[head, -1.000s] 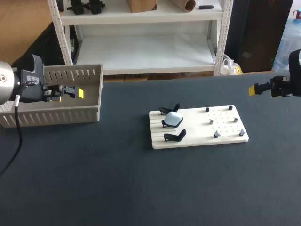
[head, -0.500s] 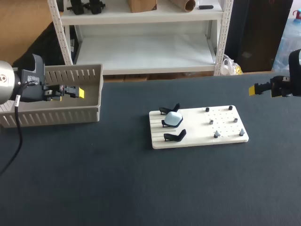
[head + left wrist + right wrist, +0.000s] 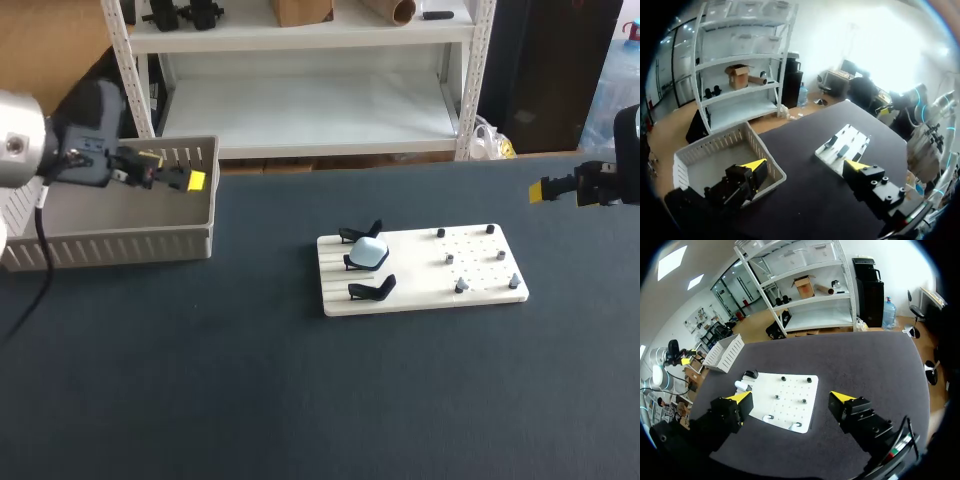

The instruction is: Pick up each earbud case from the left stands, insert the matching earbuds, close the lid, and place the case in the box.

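Observation:
A white board (image 3: 480,268) lies mid-table. Three black stands line its left side; the middle stand carries a pale earbud case (image 3: 370,252), while the outer two stands (image 3: 361,235) (image 3: 372,289) are bare. Small earbuds (image 3: 461,286) sit on pegs on the board's right half. My left gripper (image 3: 185,180) hovers open over the far right corner of the grey box (image 3: 120,245); in the left wrist view the gripper (image 3: 805,165) holds nothing, with the box (image 3: 767,167) under it and the board (image 3: 842,147) ahead. My right gripper (image 3: 552,190) hangs open and empty to the right of the board (image 3: 790,402).
The grey slatted box stands at the table's far left, and in the right wrist view it (image 3: 723,352) lies beyond the board. Dark table surface (image 3: 300,400) stretches between the box and the board and in front of both.
My left gripper has lifted and swung to the right, from inside the box toward its far right corner. The right arm and the things on the board have not moved.

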